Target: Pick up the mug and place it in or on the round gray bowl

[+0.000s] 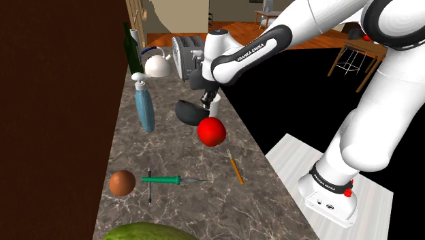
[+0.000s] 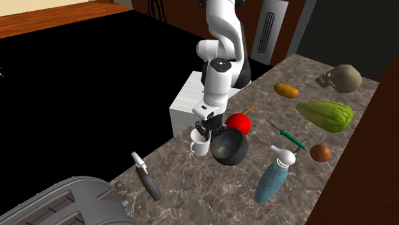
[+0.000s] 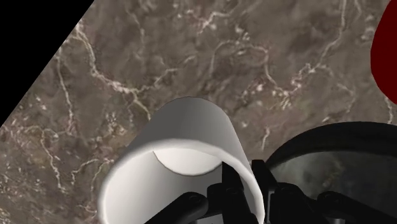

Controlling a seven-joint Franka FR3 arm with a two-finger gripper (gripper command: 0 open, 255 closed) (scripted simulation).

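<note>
A white mug [image 3: 184, 146] stands upright on the marble counter, right beside the dark round bowl [image 3: 337, 165]. My black gripper [image 3: 245, 184] is shut on the mug's wall on the side toward the bowl, one finger inside the rim and one outside. In the shoulder view the gripper [image 1: 209, 101] comes straight down onto the mug [image 1: 215, 106], with the bowl [image 1: 187, 111] just to its left. In the second exterior view the mug [image 2: 199, 146] sits under the gripper [image 2: 202, 131], left of the bowl [image 2: 229, 147].
A red apple [image 1: 212, 131] lies close in front of the bowl. A blue spray bottle [image 1: 144, 109], a green screwdriver [image 1: 167, 180], a brown ball [image 1: 122, 183] and a pencil [image 1: 235, 167] lie on the counter. A kettle [image 1: 156, 65] and a toaster [image 1: 185, 54] stand behind.
</note>
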